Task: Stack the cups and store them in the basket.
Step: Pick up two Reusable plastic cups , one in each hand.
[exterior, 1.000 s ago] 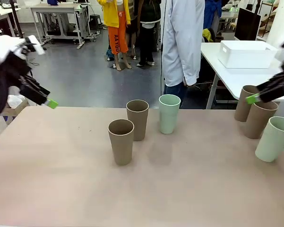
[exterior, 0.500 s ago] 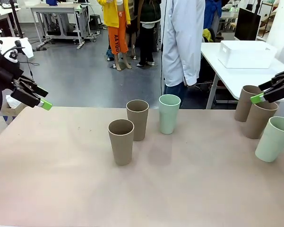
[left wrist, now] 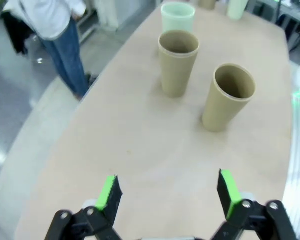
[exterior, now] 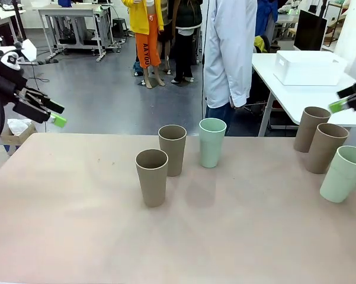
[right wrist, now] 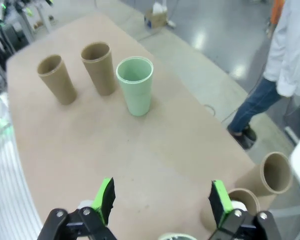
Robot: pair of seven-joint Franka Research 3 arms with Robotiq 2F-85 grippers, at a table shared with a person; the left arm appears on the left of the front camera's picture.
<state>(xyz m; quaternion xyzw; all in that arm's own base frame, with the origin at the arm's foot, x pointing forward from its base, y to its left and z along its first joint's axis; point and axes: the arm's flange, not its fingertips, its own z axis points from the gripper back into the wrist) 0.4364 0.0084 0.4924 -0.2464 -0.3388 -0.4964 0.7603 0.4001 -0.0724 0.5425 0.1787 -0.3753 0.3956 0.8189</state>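
Three cups stand mid-table: a brown one, a second brown one behind it, and a mint one. Three more crowd the right edge: two brown and one mint. The white basket sits on a separate table at the back right. My left gripper hangs open above the table's far left corner, my right gripper open above the right-hand cups. The left wrist view has my left gripper well short of the brown cups. In the right wrist view, my right gripper is empty above the right-hand cups.
A person in a pale shirt and jeans stands at the far edge of the table. The white side table holding the basket lies beyond the right corner. Other people and workbenches stand farther back.
Both grippers have risen and drawn outward, the left toward the left edge, the right up and rightward off the right-hand cups. The cups have not moved.
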